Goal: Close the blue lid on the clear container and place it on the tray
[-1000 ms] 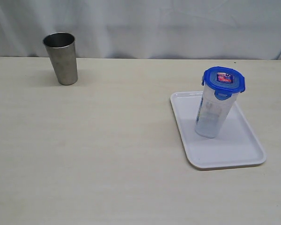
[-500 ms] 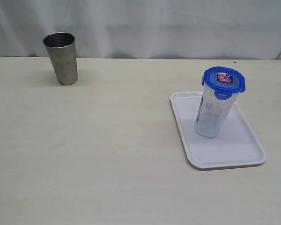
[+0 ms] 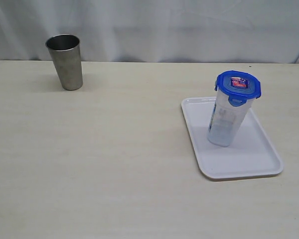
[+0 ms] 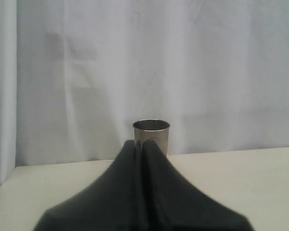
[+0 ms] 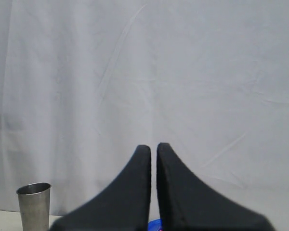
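**Lidded container stands on the tray; both arms clear of the scene**

The pale surface (image 3: 104, 164) carries everything, and the tray (image 3: 261, 167) lies flat on its right half, wide enough to leave bare white all round what it holds. The clear container (image 3: 225, 124) stands on its base towards the tray's far end, inside the rim. That is where the task wants it, so I judge the placing done. A steel cup (image 3: 65, 62) stands well apart at the far left and seems to play no part. The blue lid (image 3: 238, 84) sits squarely over the container's mouth, sticker up, with its front flap folded down.

Neither arm shows in the exterior view. Each wrist view looks level across the surface at the white curtain, which suggests both arms are pulled back. The left end effector (image 4: 142, 143) has its fingers pressed together on nothing. The right end effector (image 5: 153, 147) shows only a thin slit between its fingers and is likewise empty.

The container's top seems to lean right; whether that is real tilt or the camera's angle I cannot tell. The lid's rear flaps are hidden, so a full snap is unconfirmed. In the right wrist view only a blue sliver shows below the fingers.
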`<state>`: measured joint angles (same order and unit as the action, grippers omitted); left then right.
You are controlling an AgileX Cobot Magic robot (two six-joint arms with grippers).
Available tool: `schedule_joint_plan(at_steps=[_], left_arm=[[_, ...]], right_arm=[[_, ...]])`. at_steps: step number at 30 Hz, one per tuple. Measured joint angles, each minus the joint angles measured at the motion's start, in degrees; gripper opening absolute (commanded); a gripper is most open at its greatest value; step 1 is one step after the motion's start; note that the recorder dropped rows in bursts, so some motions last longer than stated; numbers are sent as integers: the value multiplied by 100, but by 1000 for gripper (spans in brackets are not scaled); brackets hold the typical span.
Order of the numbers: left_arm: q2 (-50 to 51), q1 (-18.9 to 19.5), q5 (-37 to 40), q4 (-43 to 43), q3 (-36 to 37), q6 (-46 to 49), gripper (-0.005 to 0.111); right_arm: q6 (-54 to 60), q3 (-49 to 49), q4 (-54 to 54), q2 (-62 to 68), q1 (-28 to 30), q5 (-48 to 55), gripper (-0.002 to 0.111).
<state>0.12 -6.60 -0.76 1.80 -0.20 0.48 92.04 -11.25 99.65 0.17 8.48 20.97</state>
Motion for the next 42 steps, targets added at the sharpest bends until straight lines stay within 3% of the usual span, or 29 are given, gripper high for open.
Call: schedule_joint_plan(at_steps=[6,14,42], left_arm=[[0,378,804,0,0,31,0],[0,394,1755,-456,0,1005,0],[0,394,1894,-488,0,860,0]], right_arm=[[0,0,0,0,0,0,4],[0,0,0,0,0,0,4],[0,0,0,0,0,0,4]])
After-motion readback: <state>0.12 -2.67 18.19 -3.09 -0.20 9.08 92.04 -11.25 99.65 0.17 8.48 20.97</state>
